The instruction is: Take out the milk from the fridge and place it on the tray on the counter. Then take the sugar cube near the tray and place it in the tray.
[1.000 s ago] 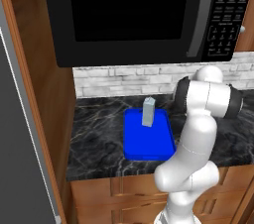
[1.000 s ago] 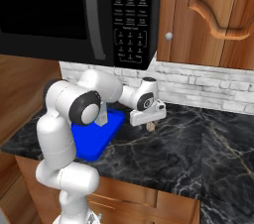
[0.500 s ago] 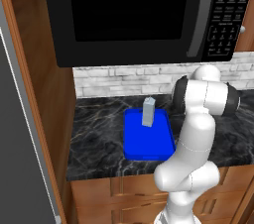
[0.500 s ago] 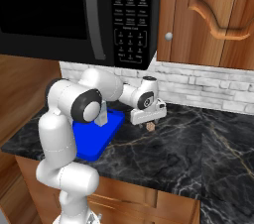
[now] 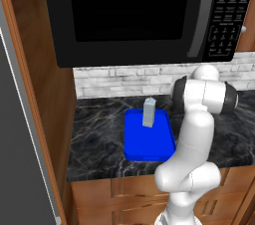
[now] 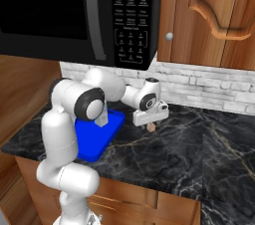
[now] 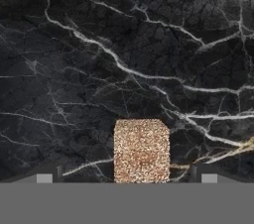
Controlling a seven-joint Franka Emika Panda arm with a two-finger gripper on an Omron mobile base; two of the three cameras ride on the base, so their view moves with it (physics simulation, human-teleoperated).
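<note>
Sugar cube [image 7: 142, 150]: speckled tan, grainy, square-faced block, between the spread fingertips [image 7: 44, 177] of the gripper [image 6: 151, 126], just right of the tray [image 6: 102, 139]; grip unclear. Milk [image 5: 149, 112], pale gabled carton, stands upright in the glossy blue tray on the black veined counter [image 6: 189, 154].

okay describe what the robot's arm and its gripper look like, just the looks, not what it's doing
The arm is glossy white, built of rounded tube-like segments with dark grey to black rings and caps at the joints. It ends in a white block-shaped hand carrying the gripper. Its two fingers are small and grey. No cables are visible.
</note>
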